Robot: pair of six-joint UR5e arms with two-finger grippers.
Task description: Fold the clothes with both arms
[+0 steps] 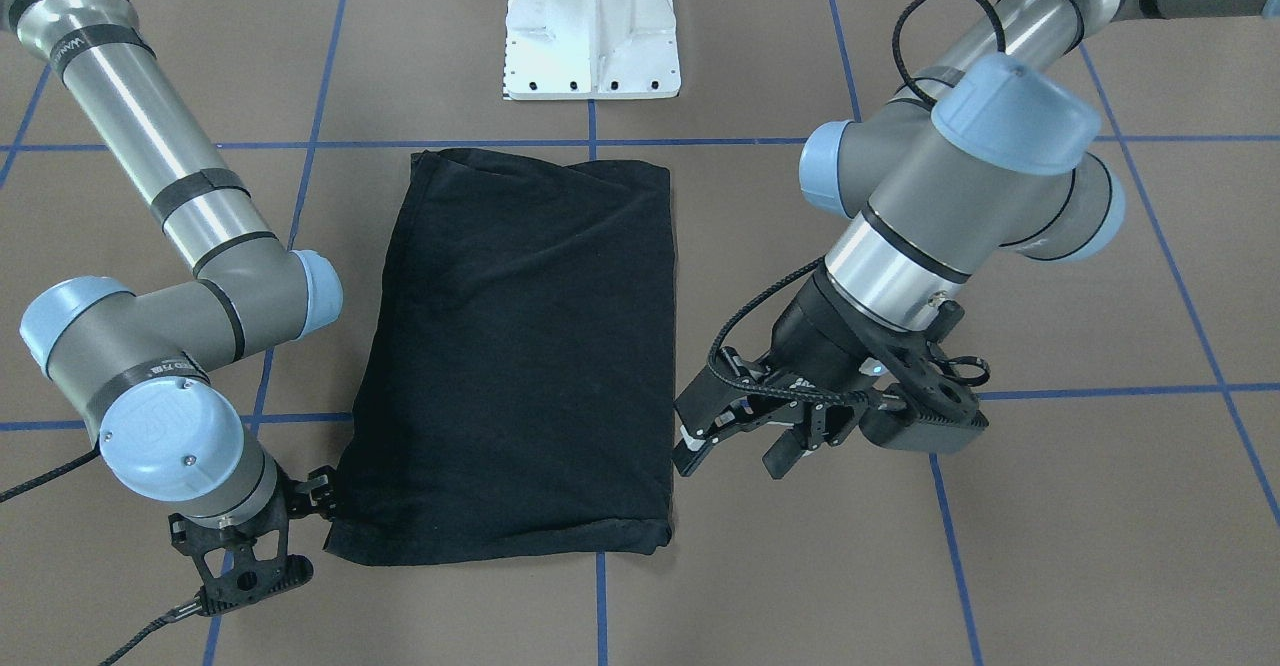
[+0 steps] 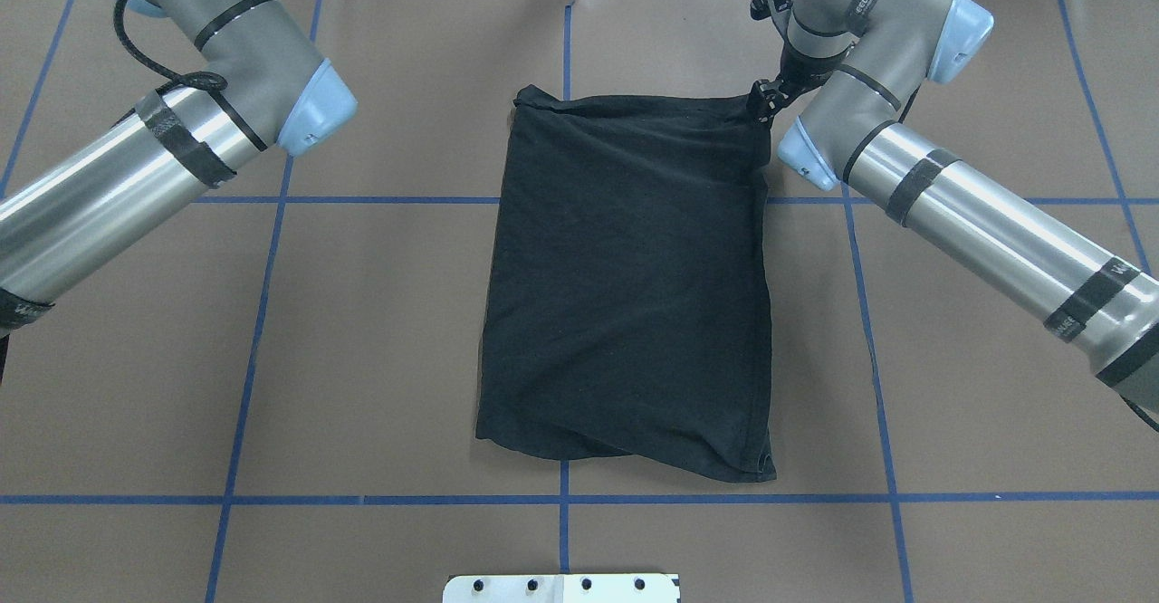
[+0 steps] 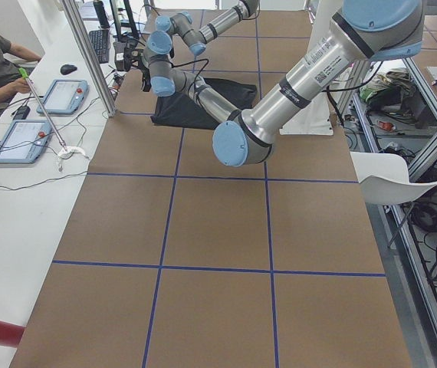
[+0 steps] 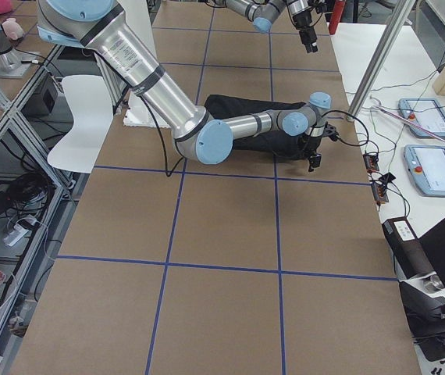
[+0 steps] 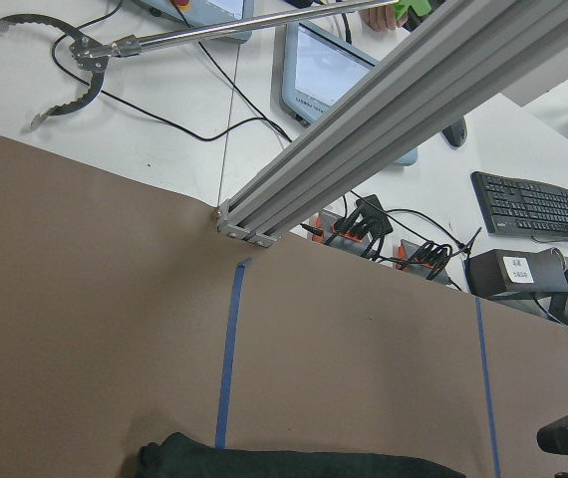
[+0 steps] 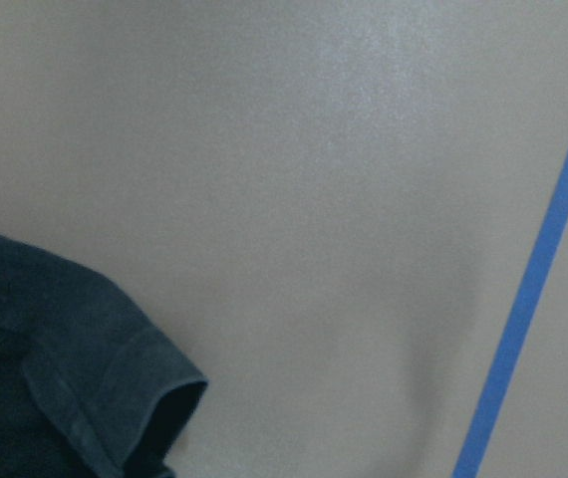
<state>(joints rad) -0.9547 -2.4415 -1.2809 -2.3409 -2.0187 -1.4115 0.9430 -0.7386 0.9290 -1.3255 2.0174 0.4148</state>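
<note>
Lying folded on the table, the black T-shirt has the left pincer released at its front-view 4 o'clock and the right pincer at its 7 o'clock corner, where I cannot tell its grip.

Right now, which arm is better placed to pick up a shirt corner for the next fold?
Right, probably. The right pincer is low at the T-shirt corner on the operators' side; the left pincer hangs open, raised above the table beside the opposite edge.
</note>
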